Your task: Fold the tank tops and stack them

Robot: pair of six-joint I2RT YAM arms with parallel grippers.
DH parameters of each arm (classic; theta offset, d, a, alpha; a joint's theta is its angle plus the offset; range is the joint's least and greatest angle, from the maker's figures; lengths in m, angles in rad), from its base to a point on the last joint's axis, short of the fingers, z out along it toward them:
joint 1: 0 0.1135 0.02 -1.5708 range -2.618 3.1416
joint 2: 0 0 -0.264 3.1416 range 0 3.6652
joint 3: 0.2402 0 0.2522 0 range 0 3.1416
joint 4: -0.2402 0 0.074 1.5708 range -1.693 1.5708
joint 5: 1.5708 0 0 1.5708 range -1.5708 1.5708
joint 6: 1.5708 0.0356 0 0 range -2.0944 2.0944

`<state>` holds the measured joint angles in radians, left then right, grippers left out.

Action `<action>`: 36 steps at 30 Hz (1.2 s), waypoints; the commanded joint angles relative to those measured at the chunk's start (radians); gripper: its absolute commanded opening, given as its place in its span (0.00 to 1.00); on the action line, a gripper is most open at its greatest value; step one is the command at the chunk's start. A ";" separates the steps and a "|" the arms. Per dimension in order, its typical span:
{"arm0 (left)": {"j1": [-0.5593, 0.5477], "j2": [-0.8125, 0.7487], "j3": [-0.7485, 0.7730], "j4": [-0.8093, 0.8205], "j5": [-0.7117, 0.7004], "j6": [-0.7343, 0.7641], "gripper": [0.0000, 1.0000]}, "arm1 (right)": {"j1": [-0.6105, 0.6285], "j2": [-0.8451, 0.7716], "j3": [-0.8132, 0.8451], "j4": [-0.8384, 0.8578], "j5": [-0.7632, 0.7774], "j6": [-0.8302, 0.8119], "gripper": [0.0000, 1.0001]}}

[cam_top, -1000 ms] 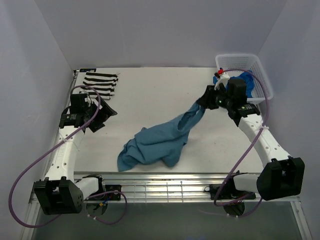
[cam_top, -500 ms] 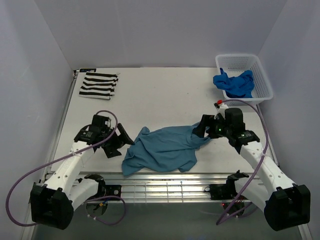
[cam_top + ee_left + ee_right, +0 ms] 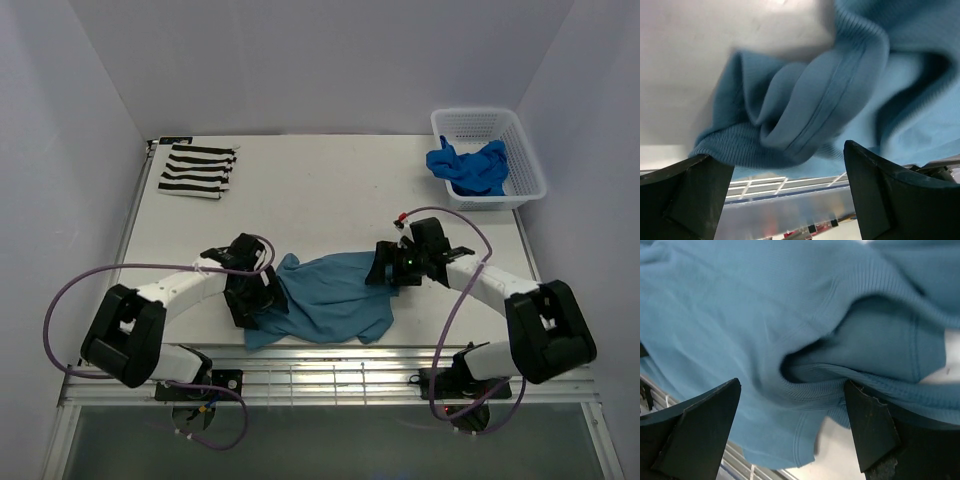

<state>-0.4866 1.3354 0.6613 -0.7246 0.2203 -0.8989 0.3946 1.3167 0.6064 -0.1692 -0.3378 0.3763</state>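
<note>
A muted teal-blue tank top (image 3: 330,298) lies crumpled near the table's front edge. My left gripper (image 3: 252,298) is open at its left edge, with bunched ribbed cloth (image 3: 790,125) just beyond the fingertips. At the top's right end my right gripper (image 3: 385,268) stands open, a rolled hem (image 3: 840,380) lying between its fingers, not pinched. A black-and-white striped tank top (image 3: 197,169) lies folded at the far left corner. The bright royal blue tank top (image 3: 470,166) sits bunched in the white basket (image 3: 525,150).
The basket stands at the far right corner. A metal rail (image 3: 330,365) runs along the table's front edge, just below the teal top. Purple cables (image 3: 90,280) loop from both arms.
My right gripper carried the teal top down from mid-air to the table and opened, letting it go. My left arm swung in from the left to the top's left edge.
</note>
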 commanded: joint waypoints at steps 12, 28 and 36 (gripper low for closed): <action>0.066 0.429 0.435 0.067 -0.107 0.161 0.98 | -0.137 0.511 0.579 0.007 0.000 -0.129 0.90; 0.074 -0.028 0.204 -0.075 -0.246 0.063 0.98 | -0.132 -0.077 0.192 -0.079 0.083 -0.068 0.90; 0.095 -0.021 0.080 0.025 -0.225 0.060 0.98 | -0.086 -0.218 -0.014 -0.110 0.057 -0.022 0.90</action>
<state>-0.4011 1.3090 0.7593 -0.7635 0.0120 -0.8314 0.2798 1.1183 0.6170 -0.2951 -0.2813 0.3153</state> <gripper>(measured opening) 0.979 0.900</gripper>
